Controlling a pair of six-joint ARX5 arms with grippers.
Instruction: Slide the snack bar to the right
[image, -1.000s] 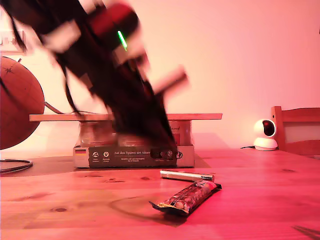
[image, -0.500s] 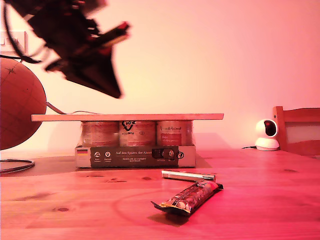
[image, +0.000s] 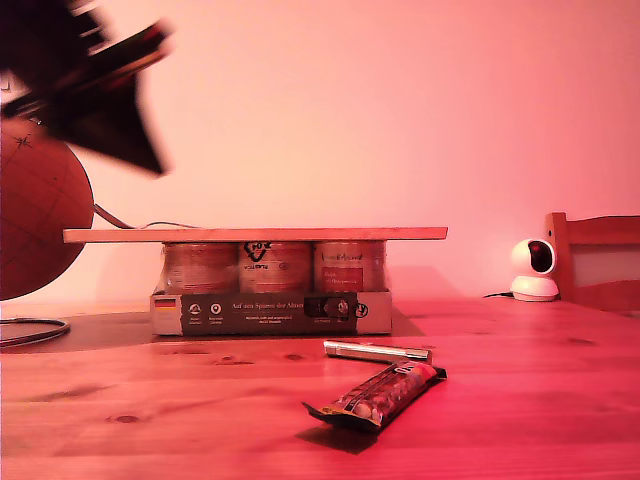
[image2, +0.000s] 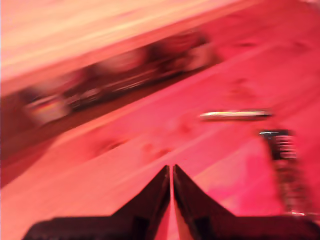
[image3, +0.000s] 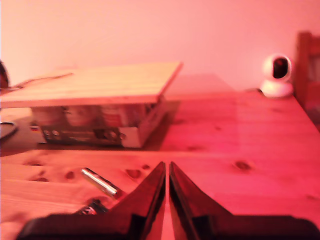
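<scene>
My first gripper (image2: 171, 172) is seen pinched to a hairline slit, holding nothing; my second gripper (image3: 166, 170) likewise, nothing held; a blurred arm (image: 85, 85) is raised at the exterior view's upper left, well apart from the table (image: 150, 420). The snack bar (image: 380, 395) lies flat and slanted on the near table, right of centre in the exterior view; a metal cylinder (image: 375, 351) lies just behind it. The bar is judged light, slightly bendy, its wrapper slippery; pushing on a long side is advised, not the crimped ends.
</scene>
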